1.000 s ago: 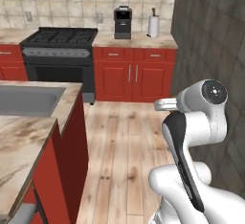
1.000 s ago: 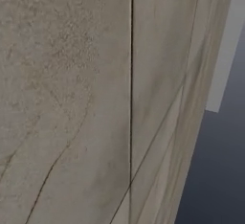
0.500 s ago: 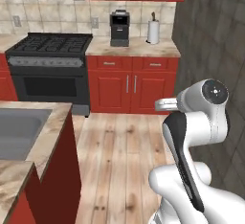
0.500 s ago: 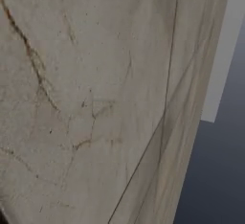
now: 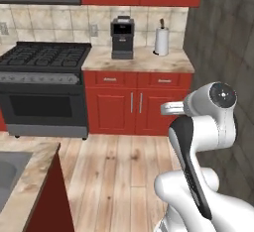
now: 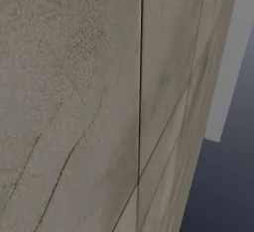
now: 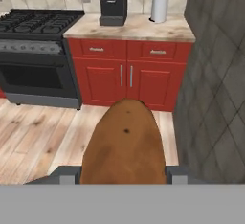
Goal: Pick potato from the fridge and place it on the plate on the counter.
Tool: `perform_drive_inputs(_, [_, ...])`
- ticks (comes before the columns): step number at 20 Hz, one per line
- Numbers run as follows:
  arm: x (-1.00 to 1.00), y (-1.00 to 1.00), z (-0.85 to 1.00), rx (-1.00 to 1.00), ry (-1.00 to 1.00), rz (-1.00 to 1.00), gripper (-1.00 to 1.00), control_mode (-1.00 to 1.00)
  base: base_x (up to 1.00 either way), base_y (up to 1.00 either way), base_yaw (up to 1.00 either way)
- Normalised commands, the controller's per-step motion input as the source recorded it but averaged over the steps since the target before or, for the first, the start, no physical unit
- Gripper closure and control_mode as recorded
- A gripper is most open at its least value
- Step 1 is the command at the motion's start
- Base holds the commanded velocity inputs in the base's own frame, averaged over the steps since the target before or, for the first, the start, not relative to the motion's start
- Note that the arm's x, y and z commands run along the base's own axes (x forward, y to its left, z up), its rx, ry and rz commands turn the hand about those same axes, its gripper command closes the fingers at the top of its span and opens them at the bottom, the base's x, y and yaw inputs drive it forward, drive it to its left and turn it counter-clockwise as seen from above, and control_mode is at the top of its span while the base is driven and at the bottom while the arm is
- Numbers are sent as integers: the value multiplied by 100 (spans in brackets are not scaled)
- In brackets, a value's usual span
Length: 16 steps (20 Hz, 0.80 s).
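Note:
The brown potato (image 7: 125, 141) sits large in the hand view, and my gripper (image 7: 122, 175) is shut on it, a dark fingertip on each side. Beyond it stands the beige marbled counter (image 7: 139, 27) over red cabinet doors with silver handles, seen also in the left base view as the counter (image 5: 144, 60). My white arm (image 5: 198, 142) rises at the lower right of the left base view. The plate and the fridge are out of view.
On the counter stand a black coffee machine (image 5: 122, 37) and a paper towel roll (image 5: 161, 40). A black stove (image 5: 44, 57) adjoins it on the left. The island top with a sink (image 5: 25, 181) lies lower left. A grey tiled wall (image 5: 223, 42) closes the right side.
The whole picture has shifted: the base has driven toward the counter, which now looks larger and lower. The island has slid off to the lower left. The arm's pose looks the same.

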Motion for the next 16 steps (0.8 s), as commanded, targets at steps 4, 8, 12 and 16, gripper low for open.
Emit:
perform_drive_inputs(4, [0, 0, 0, 0, 0, 0, 100, 100, 91, -11, 5])
perform_drive_inputs(8, [0, 0, 0, 0, 0, 0, 100, 100, 92, -3, 9])
perform_drive_inputs(12, [0, 0, 0, 0, 0, 0, 100, 100, 90, 0, 19])
perform_drive_inputs(16, [0, 0, 0, 0, 0, 0, 100, 100, 84, 0, 25])
